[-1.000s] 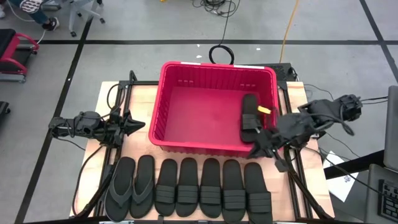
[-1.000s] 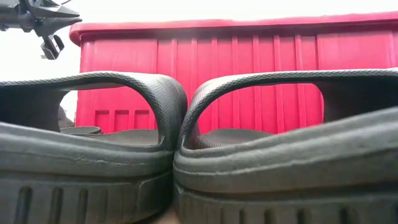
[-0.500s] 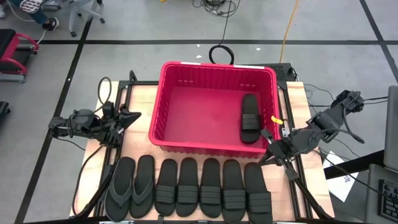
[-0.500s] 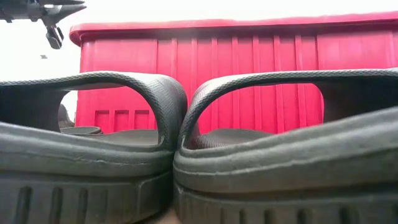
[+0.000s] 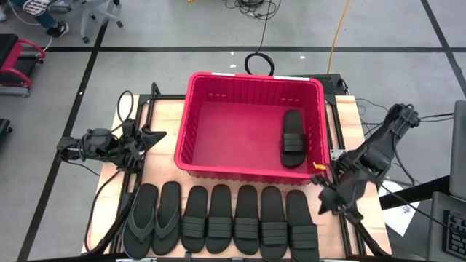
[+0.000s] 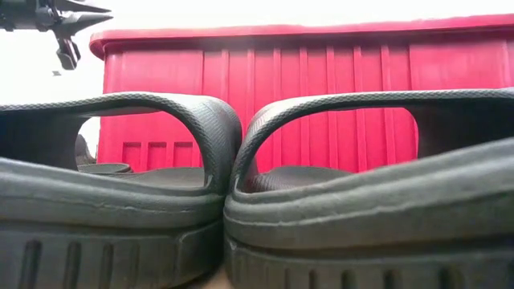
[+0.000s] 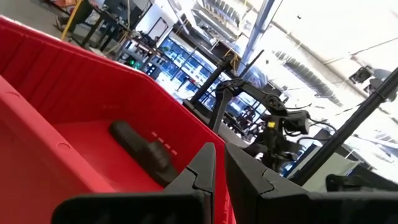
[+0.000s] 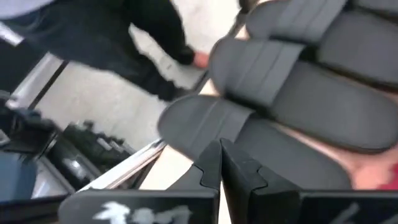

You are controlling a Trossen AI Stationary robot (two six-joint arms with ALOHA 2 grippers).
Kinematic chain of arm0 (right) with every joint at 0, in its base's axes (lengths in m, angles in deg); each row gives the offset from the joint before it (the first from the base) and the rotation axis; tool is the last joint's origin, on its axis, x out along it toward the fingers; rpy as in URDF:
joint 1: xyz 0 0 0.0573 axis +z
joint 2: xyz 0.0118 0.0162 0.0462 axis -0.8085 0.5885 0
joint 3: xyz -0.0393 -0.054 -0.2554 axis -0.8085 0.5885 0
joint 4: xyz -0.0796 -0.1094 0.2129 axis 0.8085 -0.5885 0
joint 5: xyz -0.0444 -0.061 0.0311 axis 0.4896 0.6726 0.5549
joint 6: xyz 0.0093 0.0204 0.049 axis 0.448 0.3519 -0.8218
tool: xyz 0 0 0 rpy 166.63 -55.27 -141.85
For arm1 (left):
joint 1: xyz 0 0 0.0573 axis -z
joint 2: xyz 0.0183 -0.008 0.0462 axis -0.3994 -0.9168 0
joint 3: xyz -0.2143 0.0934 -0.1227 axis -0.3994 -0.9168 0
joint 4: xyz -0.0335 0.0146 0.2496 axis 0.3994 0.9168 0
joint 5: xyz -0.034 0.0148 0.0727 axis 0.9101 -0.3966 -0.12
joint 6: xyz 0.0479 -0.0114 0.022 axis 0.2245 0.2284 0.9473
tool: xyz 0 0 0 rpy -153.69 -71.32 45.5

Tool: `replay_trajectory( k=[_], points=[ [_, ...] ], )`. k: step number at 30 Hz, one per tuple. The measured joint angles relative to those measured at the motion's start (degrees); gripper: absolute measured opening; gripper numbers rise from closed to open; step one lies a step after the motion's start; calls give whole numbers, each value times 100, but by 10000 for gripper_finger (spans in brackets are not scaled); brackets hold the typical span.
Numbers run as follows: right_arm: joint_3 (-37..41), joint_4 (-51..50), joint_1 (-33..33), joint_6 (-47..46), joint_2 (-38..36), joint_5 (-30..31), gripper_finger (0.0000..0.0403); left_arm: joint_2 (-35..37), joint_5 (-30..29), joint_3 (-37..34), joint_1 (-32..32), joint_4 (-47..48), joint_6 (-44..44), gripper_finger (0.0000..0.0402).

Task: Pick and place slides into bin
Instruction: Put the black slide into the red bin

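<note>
Red bin point(image 5: 251, 91) sits mid-tabletop point(image 5: 360, 116) from above with one slide point(image 5: 293, 138) inside. The right tool point(image 5: 325, 207), fingers together and empty, has swung off the bin's rim toward the row of slides point(image 5: 222, 218), likely for the next pick. The left tool point(image 5: 156, 137) waits beside the bin, fingers together. Low down, two slides point(image 6: 120, 193) front the bin wall point(image 6: 321, 88). The left wrist sees the binned slide point(image 7: 143, 148); the right wrist looks onto the row's slides point(image 8: 298, 99).

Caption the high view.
One slide in the bin; seven sandals wait in a row; right gripper nears them.
</note>
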Motion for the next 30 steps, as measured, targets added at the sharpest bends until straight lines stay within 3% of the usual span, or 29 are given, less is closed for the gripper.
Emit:
replay_trajectory(
  k=[10,16,24,30],
  points=[
    [-2,1027,-94,-423,923,63,0,0,367,0,1,193,327,31],
    [2,740,-134,-741,1419,60,9,0,600,0,0,588,276,31],
    [47,878,-162,-260,1750,-212,89,0,691,0,2,685,285,31],
    [753,1786,-162,-973,1755,-266,150,0,789,0,0,689,282,31]
  ],
)
